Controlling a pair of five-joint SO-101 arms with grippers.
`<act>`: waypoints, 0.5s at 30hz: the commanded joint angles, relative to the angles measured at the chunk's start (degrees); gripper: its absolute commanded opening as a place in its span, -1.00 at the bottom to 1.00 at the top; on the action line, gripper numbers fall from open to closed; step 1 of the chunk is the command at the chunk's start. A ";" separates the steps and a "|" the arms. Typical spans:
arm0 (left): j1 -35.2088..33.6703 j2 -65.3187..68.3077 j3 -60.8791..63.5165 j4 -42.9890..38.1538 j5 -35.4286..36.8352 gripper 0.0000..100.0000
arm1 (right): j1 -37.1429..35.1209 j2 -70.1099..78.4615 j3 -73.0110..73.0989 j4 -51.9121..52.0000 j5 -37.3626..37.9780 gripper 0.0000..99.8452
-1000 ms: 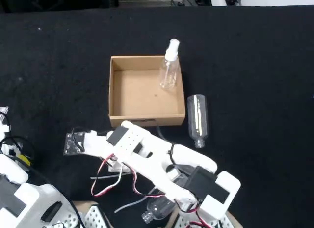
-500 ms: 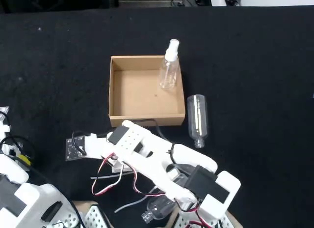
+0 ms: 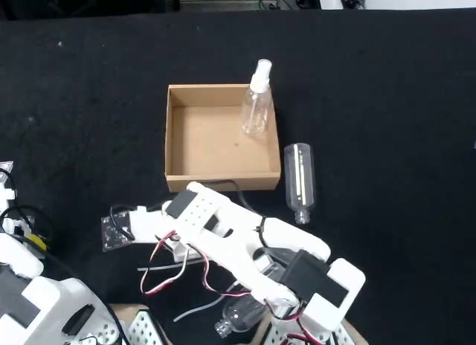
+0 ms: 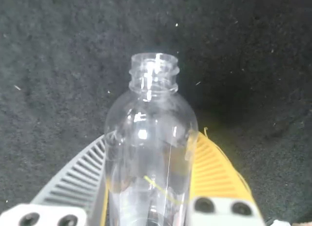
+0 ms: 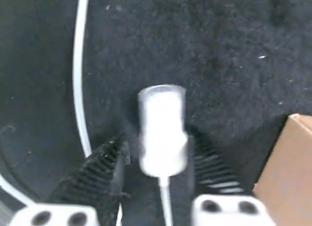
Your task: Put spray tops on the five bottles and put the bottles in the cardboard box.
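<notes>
In the left wrist view my left gripper [image 4: 152,138] is shut on a clear bottle [image 4: 148,153] whose open threaded neck points away over the black cloth. My right gripper [image 5: 157,138] is closing on a white spray top [image 5: 162,123], its dip tube running back between the fingers. In the high view the right gripper [image 3: 113,230] hangs just in front of the near-left corner of the cardboard box [image 3: 169,137]. A bottle with a spray top [image 3: 256,107] stands at the box's far right corner. An uncapped bottle [image 3: 299,178] lies right of the box.
Another clear bottle [image 3: 242,314] lies under the right arm near the table's front edge. The left arm's base [image 3: 30,293] fills the near-left corner. A loose white tube [image 5: 78,65] lies on the cloth beside the right gripper, and a brown cardboard edge [image 5: 292,167] sits close by.
The right gripper has shifted a little toward the table's front edge and slightly rightward. Box and bottles have stayed put.
</notes>
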 commanded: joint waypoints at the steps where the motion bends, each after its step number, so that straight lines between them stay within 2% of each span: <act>1: 0.57 -3.08 -0.66 0.18 -0.62 -0.94 | 0.70 0.13 -0.31 -2.99 -1.23 -0.99; 4: 0.57 -3.16 -0.66 0.53 -0.62 -0.94 | 1.14 0.04 -1.01 -5.01 -4.13 -0.98; 8: 0.57 -3.16 -2.86 5.98 -0.62 -0.94 | 3.52 -0.66 -7.60 -4.66 -10.29 -0.98; 15: -0.04 -3.87 -5.41 7.30 -0.26 -0.94 | 4.40 -5.05 -24.40 3.34 -21.01 -0.98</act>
